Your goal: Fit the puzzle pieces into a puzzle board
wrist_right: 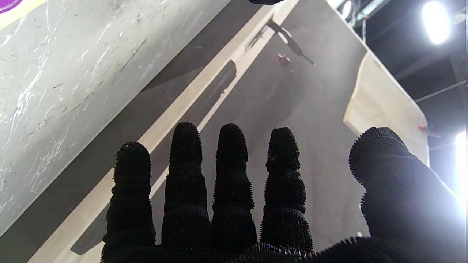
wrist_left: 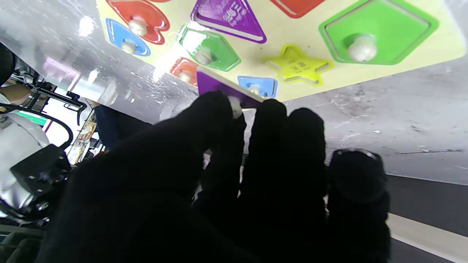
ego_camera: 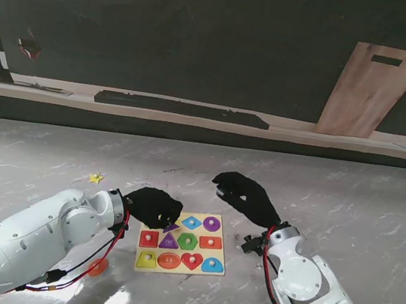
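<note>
The cream puzzle board (ego_camera: 224,256) lies near me at the table's middle, with most of its coloured pieces seated. My left hand (ego_camera: 154,206), in a black glove, hovers over the board's far left corner, shut on a purple piece (ego_camera: 171,228). In the left wrist view, thumb and fingers pinch that purple piece (wrist_left: 223,87) by its white knob, tilted above the board (wrist_left: 285,36). A purple triangle recess (wrist_left: 230,18) and a yellow star recess (wrist_left: 298,65) show printed bottoms without knobs. My right hand (ego_camera: 246,197) floats open past the board's far right, its fingers (wrist_right: 230,164) spread and holding nothing.
A small yellow star (ego_camera: 95,178) lies on the marble to the left, farther from me than the board. An orange round piece (ego_camera: 98,267) sits beside my left forearm. A wooden cutting board (ego_camera: 371,89) leans on the back wall above a ledge bearing a long black bar (ego_camera: 182,108).
</note>
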Tool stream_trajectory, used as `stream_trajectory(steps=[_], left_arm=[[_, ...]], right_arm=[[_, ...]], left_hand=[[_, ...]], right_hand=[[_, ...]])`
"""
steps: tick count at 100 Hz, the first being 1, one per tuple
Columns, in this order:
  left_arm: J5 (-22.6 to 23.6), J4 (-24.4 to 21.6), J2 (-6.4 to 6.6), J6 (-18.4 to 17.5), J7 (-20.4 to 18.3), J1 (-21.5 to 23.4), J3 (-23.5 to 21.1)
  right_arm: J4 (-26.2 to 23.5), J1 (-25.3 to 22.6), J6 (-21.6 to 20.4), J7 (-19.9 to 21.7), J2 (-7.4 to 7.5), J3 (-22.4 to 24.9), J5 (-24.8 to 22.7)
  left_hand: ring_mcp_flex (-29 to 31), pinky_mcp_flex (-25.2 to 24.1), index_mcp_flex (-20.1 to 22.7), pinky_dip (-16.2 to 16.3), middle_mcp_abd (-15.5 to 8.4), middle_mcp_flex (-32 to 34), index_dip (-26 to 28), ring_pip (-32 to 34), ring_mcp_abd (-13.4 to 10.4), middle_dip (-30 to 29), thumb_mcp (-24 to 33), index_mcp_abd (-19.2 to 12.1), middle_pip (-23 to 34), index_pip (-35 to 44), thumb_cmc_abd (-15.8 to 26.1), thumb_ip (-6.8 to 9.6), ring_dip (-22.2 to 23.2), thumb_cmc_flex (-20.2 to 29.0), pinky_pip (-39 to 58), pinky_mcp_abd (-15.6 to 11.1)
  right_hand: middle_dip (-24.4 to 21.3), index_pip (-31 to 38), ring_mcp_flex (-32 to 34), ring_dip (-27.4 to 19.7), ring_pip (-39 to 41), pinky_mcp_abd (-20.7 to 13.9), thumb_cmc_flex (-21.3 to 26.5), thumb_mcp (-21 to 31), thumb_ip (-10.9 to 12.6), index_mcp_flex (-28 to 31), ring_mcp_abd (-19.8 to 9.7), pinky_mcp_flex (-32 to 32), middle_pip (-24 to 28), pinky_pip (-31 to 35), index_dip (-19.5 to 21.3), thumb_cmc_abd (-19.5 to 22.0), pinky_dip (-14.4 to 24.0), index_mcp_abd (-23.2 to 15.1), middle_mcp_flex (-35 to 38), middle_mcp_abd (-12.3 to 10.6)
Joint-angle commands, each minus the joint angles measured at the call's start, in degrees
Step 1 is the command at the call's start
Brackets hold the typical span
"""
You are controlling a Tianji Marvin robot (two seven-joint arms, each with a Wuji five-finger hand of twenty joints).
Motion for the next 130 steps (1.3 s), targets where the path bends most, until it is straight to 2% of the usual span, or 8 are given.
stream_trajectory(steps=[1,30,48,72,91,130], left_arm=[[0.53,0.36,0.25,-1.15,0.36,0.11,-0.10],[2.83,1.43,0.64,-6.47,1.76,-0.56,1.33],[2.30,2.39,0.47,-7.25,1.86,-1.33,3.55],[5.48,5.11,0.27,-9.05,5.53,-3.51,6.92],[6.10,6.88,-0.01,-9.56,7.00,-4.93,8.95],[4.00,9.40,-1.10,-9.78,7.76,-6.81,12.04]], right_arm=[[0.06,-0.18,0.14,-0.09,-0.22,-0.34,-0.37],[0.44,0.09,0.38,-0.15,-0.24,-0.75,-0.70],[0.53,0.21,0.50,-0.04,-0.24,-0.87,-0.64],[0.42,0.16,0.56,-0.21,-0.27,-0.85,-0.71],[0.35,0.15,0.70,-0.22,-0.27,-0.85,-0.72],[0.15,0.04,0.86,-0.30,-0.28,-0.68,-0.73]], left_hand=[[-0.70,0.01,-1.17,-0.50,0.82,-1.06,1.38,1.03,-3.71,1.10,2.59,-1.69,1.32,3.10,0.19,1.45,-0.82,-0.52,2.04,-4.17],[-0.98,-0.31,-1.83,-0.76,0.12,-1.50,1.27,0.87,-4.51,1.33,2.51,-2.48,1.49,3.76,0.64,1.50,-0.51,-0.94,1.68,-5.26],[-1.19,-0.56,-1.97,-0.65,0.14,-1.62,1.07,0.95,-4.36,1.37,2.50,-2.50,1.53,3.92,0.77,1.45,-0.21,-0.92,2.08,-5.58],[-1.52,-1.12,-2.31,-0.63,-0.02,-2.02,1.05,0.90,-4.54,1.58,2.52,-2.74,1.62,4.13,1.04,1.45,0.08,-1.05,2.03,-5.76],[-1.88,-1.49,-2.57,-0.57,-0.25,-2.35,1.05,0.85,-4.72,1.76,2.34,-2.96,1.66,4.23,1.27,1.44,0.36,-1.02,2.00,-6.03],[-2.24,-1.93,-2.89,-0.40,-0.46,-2.77,1.05,0.69,-4.83,1.88,2.03,-3.28,1.56,4.37,1.56,1.39,0.77,-0.91,1.91,-6.22]], right_hand=[[0.31,-1.13,0.97,0.48,0.69,0.54,0.40,-1.13,1.41,0.95,0.16,-0.52,0.03,0.84,0.58,0.93,0.47,-1.82,1.17,-0.01],[0.33,-1.14,0.95,0.48,0.70,0.50,0.37,-1.14,1.41,0.88,0.18,-0.47,0.07,0.86,0.59,0.96,0.48,-1.85,1.20,-0.03],[0.32,-1.15,0.95,0.48,0.71,0.50,0.39,-1.11,1.42,0.81,0.15,-0.52,0.07,0.83,0.59,0.95,0.47,-1.81,1.15,-0.03],[0.32,-1.16,0.98,0.49,0.73,0.53,0.40,-1.15,1.41,0.80,0.20,-0.54,0.08,0.83,0.57,0.96,0.48,-1.74,1.16,-0.05],[0.31,-1.12,0.96,0.48,0.72,0.47,0.39,-1.12,1.42,0.92,0.15,-0.51,0.07,0.84,0.58,0.97,0.48,-1.73,1.13,-0.09],[0.31,-1.21,0.97,0.49,0.73,0.51,0.38,-1.15,1.41,0.71,0.20,-0.49,0.06,0.85,0.55,0.98,0.49,-1.81,1.13,-0.08]])
